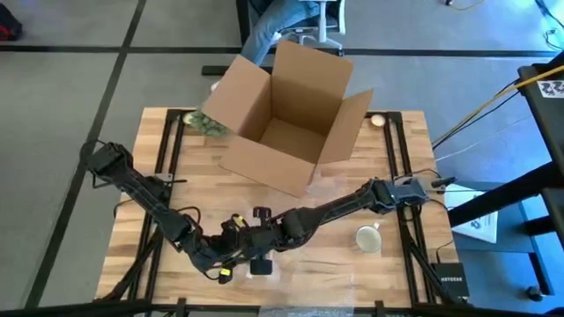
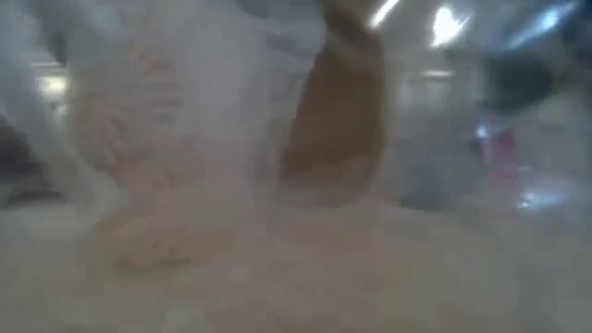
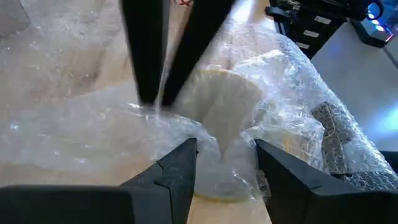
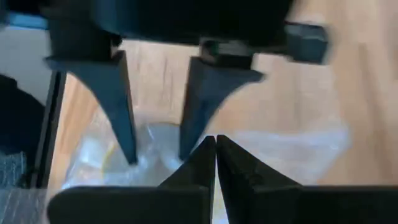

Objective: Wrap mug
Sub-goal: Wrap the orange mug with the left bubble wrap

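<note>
1. Mug (image 1: 367, 239) is sitting upright on the wooden table (image 1: 176, 189), near the front right, cream-coloured with its handle visible in the high view. It is lying well apart from both grippers and is showing no wrapping on it.
2. Bubble wrap (image 3: 74, 118) is lying across the front of the table as a clear, crinkled, glossy sheet; it is barely showing in the high view but is filling the left wrist view.
3. Left gripper (image 1: 231, 262) is working low at the front centre. The left wrist view is showing its fingers (image 3: 180, 171) standing apart, with a gathered fold of wrap lying between them.
4. Right gripper (image 1: 261, 264) is reaching in just beside it. The right wrist view is showing its two fingertips (image 4: 205, 158) pressed together; whether any wrap is being pinched between them cannot be told.
5. Each wrist view is showing the other arm's dark fingers close ahead, over the wrap.
6. Low view is being blocked almost wholly by blurred wrap against the lens; only a brown shape is showing through, and it cannot be identified.
7. Cardboard box (image 1: 286, 114) is standing open at the back of the table, flaps raised, plain brown.
8. Greenish item (image 1: 209, 125) is lying partly hidden behind the box's left flap.
</note>
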Robot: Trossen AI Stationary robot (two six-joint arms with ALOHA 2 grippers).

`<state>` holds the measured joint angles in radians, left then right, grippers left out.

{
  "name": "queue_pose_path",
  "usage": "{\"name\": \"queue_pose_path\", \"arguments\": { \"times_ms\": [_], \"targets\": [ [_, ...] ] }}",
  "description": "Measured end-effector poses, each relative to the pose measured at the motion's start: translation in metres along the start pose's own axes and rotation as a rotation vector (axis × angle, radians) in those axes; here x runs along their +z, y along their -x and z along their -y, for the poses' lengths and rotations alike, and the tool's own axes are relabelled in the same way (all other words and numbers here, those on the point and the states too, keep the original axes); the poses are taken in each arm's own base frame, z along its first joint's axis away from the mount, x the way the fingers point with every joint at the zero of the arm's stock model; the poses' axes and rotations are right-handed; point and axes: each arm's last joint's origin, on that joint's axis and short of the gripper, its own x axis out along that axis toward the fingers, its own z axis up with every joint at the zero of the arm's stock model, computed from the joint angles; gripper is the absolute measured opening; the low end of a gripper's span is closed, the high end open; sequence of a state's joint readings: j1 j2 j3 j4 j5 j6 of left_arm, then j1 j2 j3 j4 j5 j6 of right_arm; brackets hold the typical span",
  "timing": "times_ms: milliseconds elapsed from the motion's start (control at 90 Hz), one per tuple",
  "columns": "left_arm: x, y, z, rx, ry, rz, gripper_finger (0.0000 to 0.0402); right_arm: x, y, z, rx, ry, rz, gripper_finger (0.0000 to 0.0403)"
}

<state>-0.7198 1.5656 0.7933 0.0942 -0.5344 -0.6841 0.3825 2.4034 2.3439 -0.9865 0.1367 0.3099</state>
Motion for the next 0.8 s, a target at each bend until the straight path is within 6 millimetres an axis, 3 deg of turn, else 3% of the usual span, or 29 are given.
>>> {"name": "queue_pose_path", "arguments": {
  "times_ms": [156,322,567,711,800],
  "targets": [
    [-0.001,0.0,-0.001,0.006,0.005,-0.002,0.0141,-0.016,-0.035,-0.004,0.011,0.008,-0.113,0.0],
    [0.002,0.0,0.0,-0.001,0.004,0.011,0.0141,-0.02,-0.05,-0.005,0.054,0.006,-0.151,0.0],
    [0.001,0.0,0.0,0.001,-0.001,0.004,0.0141,-0.013,-0.023,-0.003,0.017,0.019,-0.117,0.0],
    [-0.003,-0.001,-0.002,0.006,-0.015,-0.023,0.0141,-0.004,0.011,-0.002,0.033,0.01,-0.057,0.0001],
    [-0.002,0.0,-0.002,0.004,-0.012,-0.017,0.0141,-0.004,0.022,-0.005,0.042,0.012,-0.061,0.0001]
  ]
}}
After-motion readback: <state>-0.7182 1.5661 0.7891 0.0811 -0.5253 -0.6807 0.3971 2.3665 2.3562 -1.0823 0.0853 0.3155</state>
